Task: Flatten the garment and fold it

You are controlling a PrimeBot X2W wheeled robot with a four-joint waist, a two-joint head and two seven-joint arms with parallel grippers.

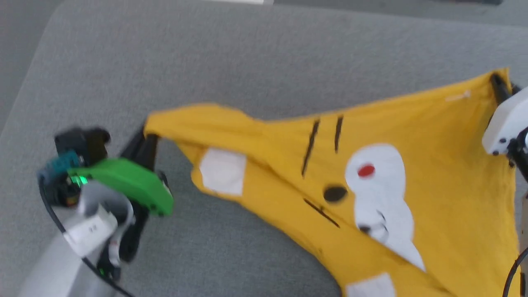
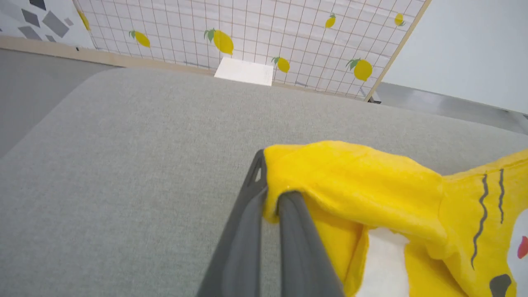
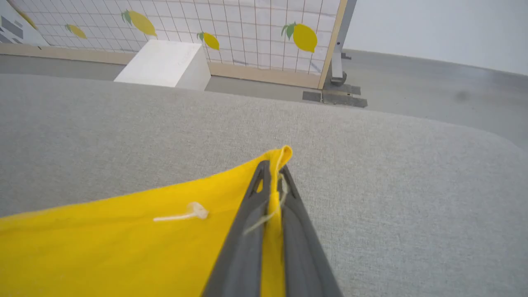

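The yellow garment (image 1: 371, 165) hangs stretched between my two grippers above the grey surface (image 1: 247, 62), print side up, showing black stripes, a white oval with a red dot and white sleeve patches. My left gripper (image 1: 147, 138) is shut on the garment's left end, a bunched sleeve part (image 2: 330, 173), with the cloth pinched at the left gripper (image 2: 270, 185) tips. My right gripper (image 1: 499, 82) is shut on the garment's far right corner (image 3: 280, 159); the right gripper (image 3: 272, 173) clamps a thin fold of the garment (image 3: 123, 243).
A wide grey padded surface (image 2: 123, 165) lies under the garment, with its rounded edge at the far left. Beyond it stand a lemon-print grid panel (image 2: 247, 29) and a white box (image 3: 165, 64) on the floor.
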